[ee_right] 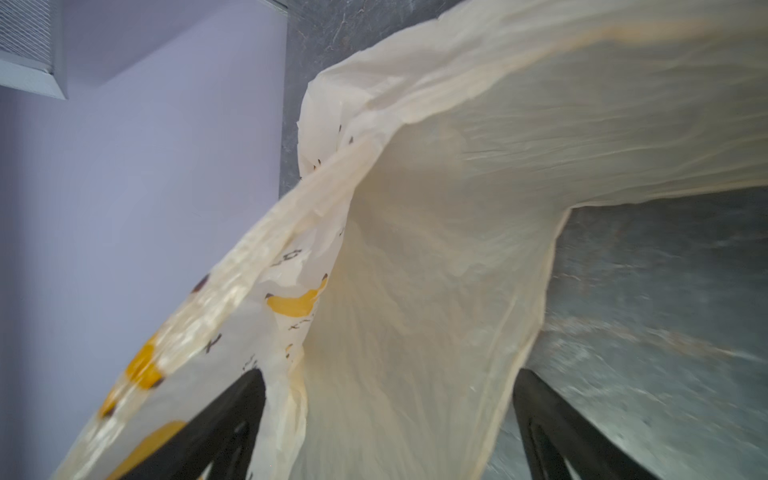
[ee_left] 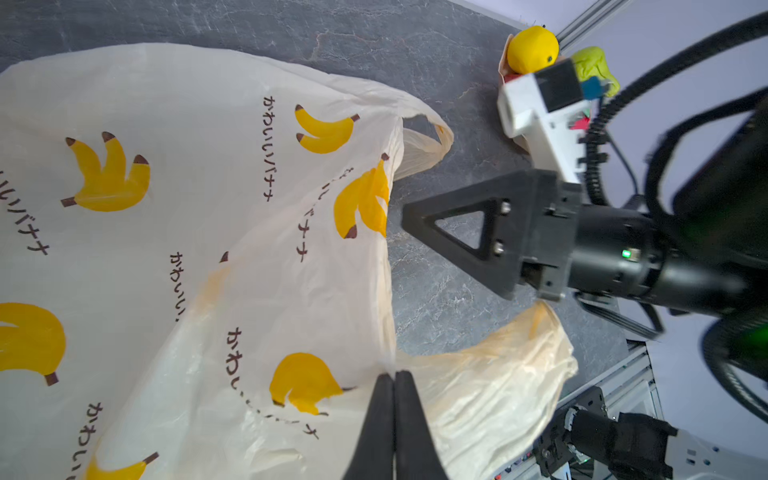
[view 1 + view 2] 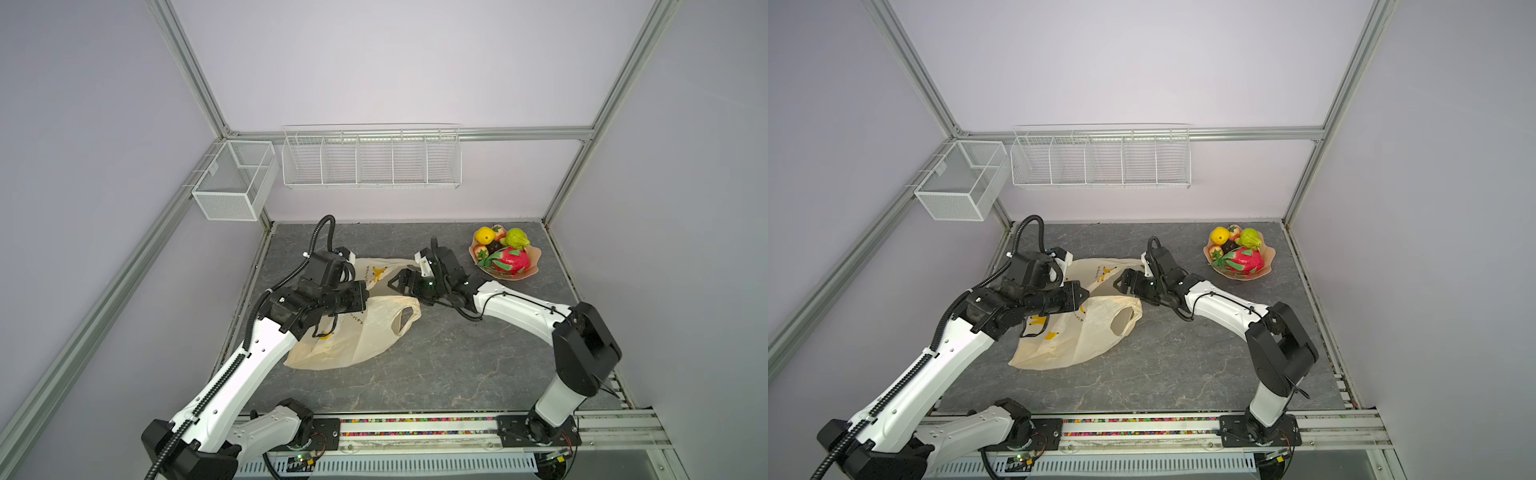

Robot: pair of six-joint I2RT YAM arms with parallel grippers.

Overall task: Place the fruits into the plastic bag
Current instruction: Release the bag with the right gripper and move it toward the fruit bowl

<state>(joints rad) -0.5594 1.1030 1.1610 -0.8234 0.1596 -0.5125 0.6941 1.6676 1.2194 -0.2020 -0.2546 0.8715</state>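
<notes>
I am watching the bag lying crumpled on the grey bench, left of centre in both top views, with one handle loop pointing toward the right of the frame. My left pincer is clamping shut on the bag's rim. In the left wrist view its two black fingers are pressing together at the bottom centre, with a fold of the thin film caught at their tips, and the printed side of the bag is filling the left half of that frame.

My right pincer is standing wide open just right of the bag's upper part in both top views. In the right wrist view it is showing its two prongs well apart at the lower edge, with a sheet of the bag hanging in the gap between them. I cannot tell whether either prong is touching the film.

The fruits are sitting in the peach bowl at the upper right of the bench, well apart from the bag. The dragon fruit is lying at the bowl's lower edge, the yellow fruit at its upper left, the green lumpy fruit at its upper right, the dark ball between them, and a strawberry at the left rim.
</notes>
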